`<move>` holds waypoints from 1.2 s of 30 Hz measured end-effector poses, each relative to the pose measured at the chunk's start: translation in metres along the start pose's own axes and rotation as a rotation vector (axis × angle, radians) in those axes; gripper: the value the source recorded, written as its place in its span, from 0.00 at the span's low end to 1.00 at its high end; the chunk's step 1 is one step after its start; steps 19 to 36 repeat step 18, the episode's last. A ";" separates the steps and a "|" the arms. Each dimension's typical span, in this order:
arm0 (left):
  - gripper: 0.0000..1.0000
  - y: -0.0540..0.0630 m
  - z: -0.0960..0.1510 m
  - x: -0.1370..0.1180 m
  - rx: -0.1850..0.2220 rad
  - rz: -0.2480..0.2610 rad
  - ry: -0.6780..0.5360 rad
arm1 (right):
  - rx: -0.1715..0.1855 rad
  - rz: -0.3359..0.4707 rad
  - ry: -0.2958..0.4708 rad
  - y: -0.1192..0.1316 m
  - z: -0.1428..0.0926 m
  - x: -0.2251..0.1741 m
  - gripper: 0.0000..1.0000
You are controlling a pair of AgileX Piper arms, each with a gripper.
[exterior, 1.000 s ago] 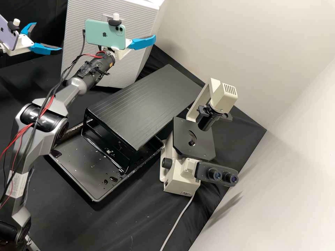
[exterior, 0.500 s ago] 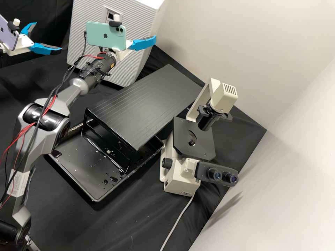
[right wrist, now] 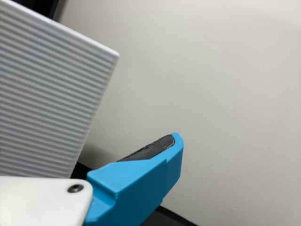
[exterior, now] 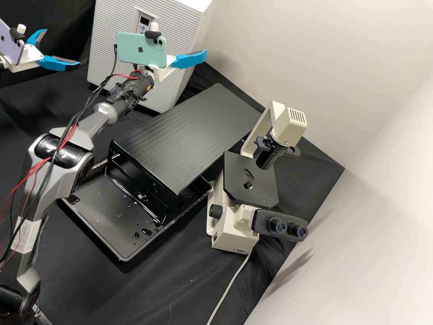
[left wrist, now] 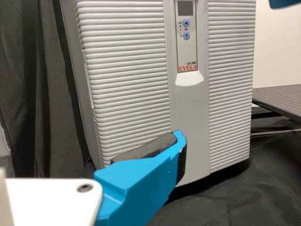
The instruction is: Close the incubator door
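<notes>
White ribbed incubator door [exterior: 112,18]: just behind right gripper [exterior: 191,58]; lately swung toward its cabinet, now seemingly flush, so closing appears done. Right gripper: spread, empty, shifted slightly off it. Left gripper [exterior: 61,48]: likewise spread, empty, beside the door.

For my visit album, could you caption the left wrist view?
Bright blue robot finger before the ribbed incubator.

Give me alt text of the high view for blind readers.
The incubator, its door apparently shut, is behind the right arm; the open left gripper is near the left edge. A black rack and a microscope stand nearer.
</notes>
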 end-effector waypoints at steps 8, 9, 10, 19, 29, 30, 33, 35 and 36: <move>1.00 0.000 0.000 0.000 0.000 0.000 0.000 | 0.068 0.064 -0.033 0.003 0.011 -0.040 1.00; 1.00 0.000 0.000 0.000 0.000 0.000 0.000 | 0.091 0.072 -0.025 0.004 0.012 -0.045 1.00; 1.00 0.000 0.000 0.000 0.000 0.000 0.000 | 0.110 0.103 0.010 0.007 0.010 -0.054 1.00; 1.00 0.000 0.000 0.000 0.000 0.000 0.000 | 0.244 0.147 0.192 0.015 0.013 -0.107 1.00; 1.00 0.000 0.000 0.000 0.000 0.000 0.000 | 0.244 0.147 0.192 0.015 0.013 -0.107 1.00; 1.00 0.000 0.000 0.000 0.000 0.000 0.000 | 0.244 0.147 0.192 0.015 0.013 -0.107 1.00; 1.00 0.000 0.000 0.000 0.000 0.000 0.000 | 0.244 0.147 0.192 0.015 0.013 -0.107 1.00; 1.00 0.000 0.000 0.000 0.000 0.000 0.000 | 0.244 0.147 0.192 0.015 0.013 -0.107 1.00; 1.00 0.000 0.000 0.000 0.000 0.000 0.000 | 0.244 0.147 0.192 0.015 0.013 -0.107 1.00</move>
